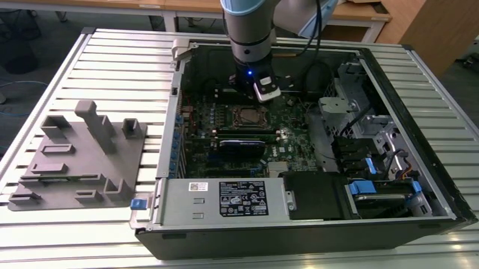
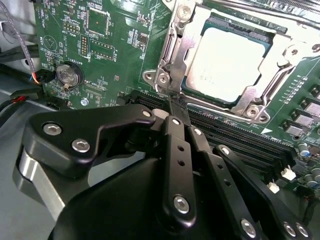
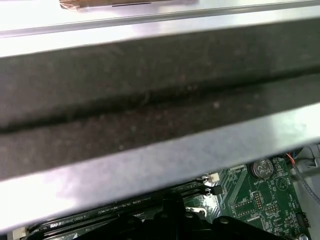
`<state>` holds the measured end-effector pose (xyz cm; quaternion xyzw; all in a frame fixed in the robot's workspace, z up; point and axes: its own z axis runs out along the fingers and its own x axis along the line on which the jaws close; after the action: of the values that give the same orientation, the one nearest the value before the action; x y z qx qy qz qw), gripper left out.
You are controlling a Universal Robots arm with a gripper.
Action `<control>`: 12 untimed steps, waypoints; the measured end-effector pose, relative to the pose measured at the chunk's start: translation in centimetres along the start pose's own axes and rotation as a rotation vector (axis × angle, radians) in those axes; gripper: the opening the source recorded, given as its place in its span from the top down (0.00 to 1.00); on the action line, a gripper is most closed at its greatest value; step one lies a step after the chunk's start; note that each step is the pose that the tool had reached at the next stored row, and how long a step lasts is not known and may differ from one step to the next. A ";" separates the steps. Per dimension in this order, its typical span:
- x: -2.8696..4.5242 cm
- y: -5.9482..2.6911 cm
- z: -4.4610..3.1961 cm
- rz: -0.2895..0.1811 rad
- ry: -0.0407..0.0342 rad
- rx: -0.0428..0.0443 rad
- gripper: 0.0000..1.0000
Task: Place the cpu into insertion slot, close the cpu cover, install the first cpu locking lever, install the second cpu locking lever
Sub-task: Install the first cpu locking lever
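Cpu (image 2: 227, 62) lies seated flat in the insertion slot (image 2: 240, 26). The cpu cover (image 2: 272, 82) is down around it, framing its silvery top, so we judge the levers are the work in hand. That would explain why the hand (image 2: 172, 107) reaches the socket's corner with its fingers drawn together, beside a locking lever (image 2: 167, 50). Whether they nip anything we cannot tell. Faint markings on the chip, white board print and the sticker (image 1: 242, 199) inside the computer case (image 1: 419, 61) are beyond our reading.
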<state>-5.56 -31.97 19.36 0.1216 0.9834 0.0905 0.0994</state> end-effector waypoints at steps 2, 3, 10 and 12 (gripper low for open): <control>0.04 -0.01 0.06 0.000 -0.0026 -0.0007 0.89; 0.05 -0.02 0.08 -0.001 -0.0039 -0.0012 0.89; 0.14 -0.06 0.13 0.001 -0.0065 -0.0132 0.89; 0.14 -0.05 0.11 0.003 -0.0047 -0.0225 0.89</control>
<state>-5.68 -31.96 19.22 0.1223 0.9819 0.1015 0.1029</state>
